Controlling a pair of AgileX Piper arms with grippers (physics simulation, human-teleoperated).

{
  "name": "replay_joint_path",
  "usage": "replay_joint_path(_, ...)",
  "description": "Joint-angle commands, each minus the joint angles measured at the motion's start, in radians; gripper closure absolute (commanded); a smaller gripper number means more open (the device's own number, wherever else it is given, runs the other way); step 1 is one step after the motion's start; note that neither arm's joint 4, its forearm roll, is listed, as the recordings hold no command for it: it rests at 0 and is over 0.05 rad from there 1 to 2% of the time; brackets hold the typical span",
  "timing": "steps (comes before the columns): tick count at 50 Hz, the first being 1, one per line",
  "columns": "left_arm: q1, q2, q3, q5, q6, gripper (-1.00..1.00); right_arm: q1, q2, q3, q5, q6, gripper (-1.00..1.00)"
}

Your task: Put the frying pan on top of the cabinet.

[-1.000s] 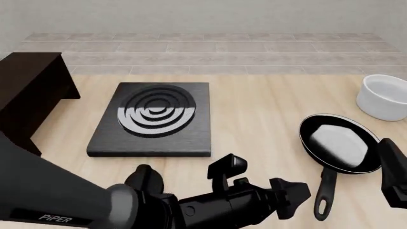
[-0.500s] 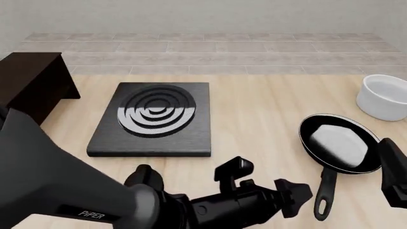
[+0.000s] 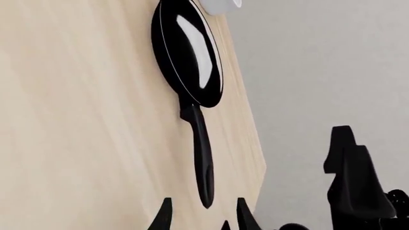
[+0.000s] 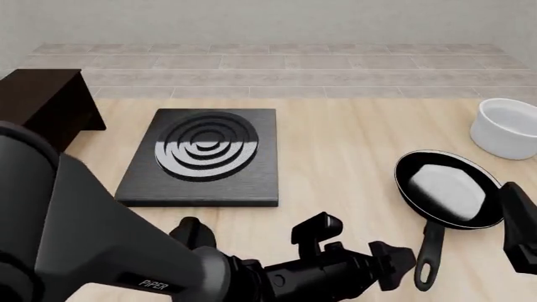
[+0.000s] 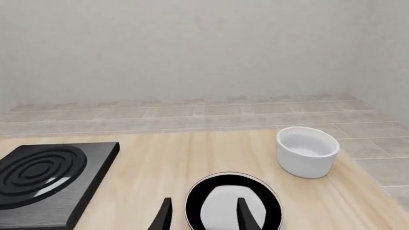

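The glossy black frying pan (image 4: 444,189) lies on the table at the right, its long handle (image 4: 429,251) pointing toward the near edge. My left gripper (image 4: 393,263) reaches in low from the left, just beside the handle's loop end. In the left wrist view the left gripper (image 3: 203,218) is open, and the handle (image 3: 202,158) ends just ahead of the gap between the tips, untouched. My right gripper (image 5: 204,215) is open above the pan (image 5: 233,203), holding nothing. The dark cabinet (image 4: 42,110) stands at the far left.
A flat black stove plate (image 4: 201,157) with concentric rings lies between the cabinet and the pan. A white bowl (image 4: 507,129) stands at the far right behind the pan. The right arm (image 4: 520,233) sits at the right edge next to the pan.
My left arm has swung further right and its gripper has closed in on the end of the pan handle. The pan and the right arm have stayed put.
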Motion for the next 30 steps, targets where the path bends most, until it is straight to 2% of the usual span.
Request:
replay_joint_path(1,-0.001,0.023,-0.021,-0.003,-0.005,-1.0,-0.001,0.0,0.0,0.0,0.001,-1.0)
replay_joint_path(30,-0.003,0.091,-0.081,-0.001,-0.018,-1.0,-0.002,-0.002,0.0,0.0,0.011,-1.0)
